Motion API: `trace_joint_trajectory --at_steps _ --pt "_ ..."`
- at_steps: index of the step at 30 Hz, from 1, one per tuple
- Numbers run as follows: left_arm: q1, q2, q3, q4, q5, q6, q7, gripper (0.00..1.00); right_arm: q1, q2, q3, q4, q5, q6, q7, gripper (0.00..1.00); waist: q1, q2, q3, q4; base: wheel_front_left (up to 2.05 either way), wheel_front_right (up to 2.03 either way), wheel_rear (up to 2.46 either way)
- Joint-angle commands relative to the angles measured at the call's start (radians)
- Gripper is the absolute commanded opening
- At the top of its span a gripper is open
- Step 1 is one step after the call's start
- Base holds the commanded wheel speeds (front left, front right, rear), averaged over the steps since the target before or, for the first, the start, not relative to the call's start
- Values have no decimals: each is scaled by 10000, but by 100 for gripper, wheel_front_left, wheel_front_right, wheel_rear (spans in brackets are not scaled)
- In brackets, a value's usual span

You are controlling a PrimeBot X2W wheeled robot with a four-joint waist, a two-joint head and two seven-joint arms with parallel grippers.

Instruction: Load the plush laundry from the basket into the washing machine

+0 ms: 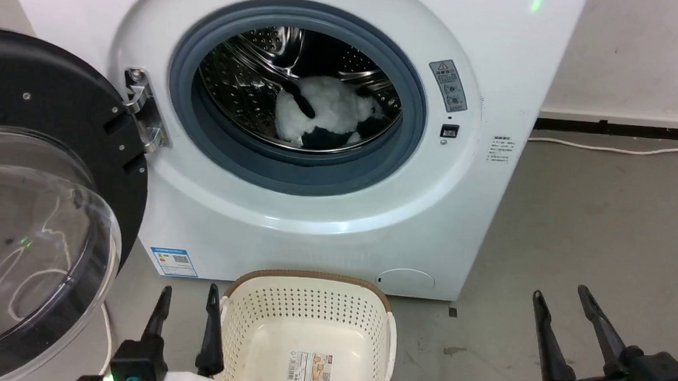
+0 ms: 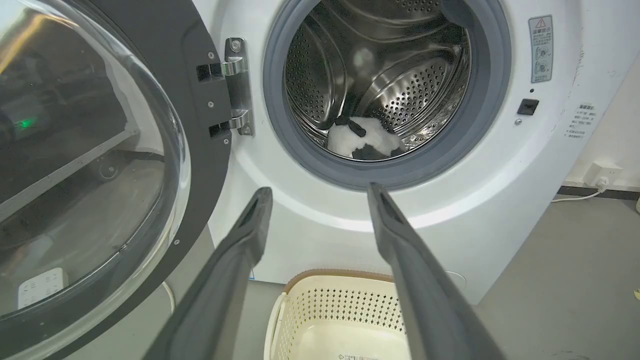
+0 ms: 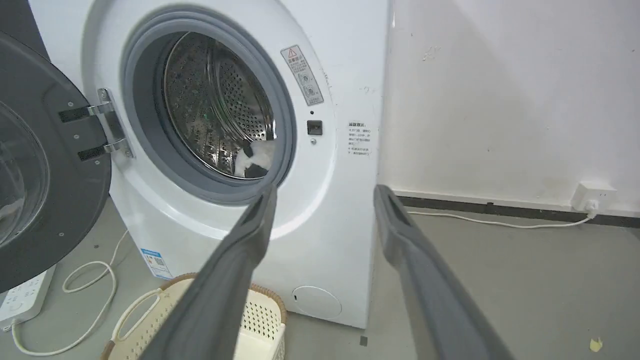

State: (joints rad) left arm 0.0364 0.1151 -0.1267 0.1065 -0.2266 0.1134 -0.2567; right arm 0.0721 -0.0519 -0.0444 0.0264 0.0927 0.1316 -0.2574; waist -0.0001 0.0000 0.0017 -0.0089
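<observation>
1. The plush laundry [image 1: 325, 118] is seen lying inside the steel drum [image 1: 234, 88] of the washing machine [image 1: 314, 235]. It sits low in the opening and toward the right, behind the grey rubber ring [image 1: 294, 174].
2. The black-framed door [image 1: 62, 115] is swung wide open to the left on its metal hinge [image 1: 142, 113].
3. The basket [image 1: 305, 306] is set on the grey floor [image 1: 589, 224] just in front of the washer, and a paper label [image 1: 310, 367] is seen on its bare inside bottom.
4. The left gripper [image 1: 190, 290] is held low, just beside the basket's left rim, with its 2 fingers spread apart.
5. The right gripper [image 1: 560, 292] is held low over the floor, well to the right of the basket, with its 2 fingers likewise spread apart.
6. A white cable [image 1: 604, 148] is laid along the foot of the wall at the right.
</observation>
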Motion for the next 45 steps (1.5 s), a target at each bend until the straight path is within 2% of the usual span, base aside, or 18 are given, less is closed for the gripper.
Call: trace_joint_trajectory --at_steps 1,16,17,45 --pt "122 -34 -12 -65 76 70 -50 100 125 -49 -11 57 -37 -9 -44 100 1 0 -2 6 0 0 0" --pt "179 -355 175 -8 325 -215 -51 100 116 -1 -32 326 126 -9 -44 100 1 0 -6 127 0 0 0" --pt "163 -359 146 -13 311 -207 6 0 17 0 -23 299 69 0 2 0 1 0 -7 126 0 0 0" --pt "56 -416 365 -226 709 -396 530 0 -134 3 71 183 -136 -2 528 0 1 0 -9 120 0 0 0"
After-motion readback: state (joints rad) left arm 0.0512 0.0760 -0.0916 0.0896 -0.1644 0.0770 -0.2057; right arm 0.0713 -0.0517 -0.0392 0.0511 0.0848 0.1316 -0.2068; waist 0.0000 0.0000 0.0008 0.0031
